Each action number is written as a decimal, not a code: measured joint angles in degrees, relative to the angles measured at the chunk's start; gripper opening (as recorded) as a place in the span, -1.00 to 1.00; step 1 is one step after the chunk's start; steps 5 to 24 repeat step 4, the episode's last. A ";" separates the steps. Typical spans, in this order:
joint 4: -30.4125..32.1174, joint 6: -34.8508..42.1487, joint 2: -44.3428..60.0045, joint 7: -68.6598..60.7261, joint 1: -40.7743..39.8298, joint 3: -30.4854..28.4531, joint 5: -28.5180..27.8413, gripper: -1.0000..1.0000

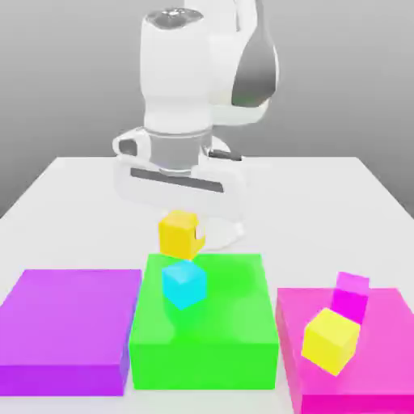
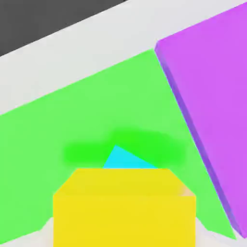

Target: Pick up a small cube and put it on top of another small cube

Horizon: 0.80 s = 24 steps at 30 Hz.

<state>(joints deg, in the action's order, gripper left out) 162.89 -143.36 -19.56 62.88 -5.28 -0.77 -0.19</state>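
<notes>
Clock directions are read on the exterior view, with 12 o'clock toward its upper edge. The gold cube [image 1: 179, 235] is grasped in the gripper [image 1: 183, 231], whose fingers [image 2: 208, 233] are closed on its opposite sides. The gold cube is carried at 12 o'clock from the cyan cube [image 1: 184, 284], with its lower edge seen just beside the cyan cube's upper edge. Whether the two cubes are touching cannot be determined. In the hand view, a corner of the cyan cube is seen beyond the gold cube, the rest being hidden.

The cyan cube is seated on the green block [image 1: 234, 323], toward 9 o'clock from the centre of the top face, and is turned at an angle to the block's edges. A darker green patch is seen on the block around the cyan cube in the hand view.

The purple block [image 1: 69, 319] is located at 9 o'clock from the green block, and the pink block [image 1: 388, 344] between 3 and 4 o'clock. On the pink block, the lemon cube [image 1: 330, 340] is placed, with the magenta cube [image 1: 350, 297] at 1 o'clock from it. All blocks are supported by the white table [image 1: 307, 210].
</notes>
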 joint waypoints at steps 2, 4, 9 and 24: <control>0.48 -1.78 1.30 0.00 -0.03 0.04 0.00 1.00; 0.48 -1.78 1.30 0.00 -0.03 0.04 0.00 1.00; 0.48 -1.78 1.30 0.00 -0.03 0.04 0.00 1.00; 0.48 -1.78 1.30 0.00 -0.03 0.04 0.00 1.00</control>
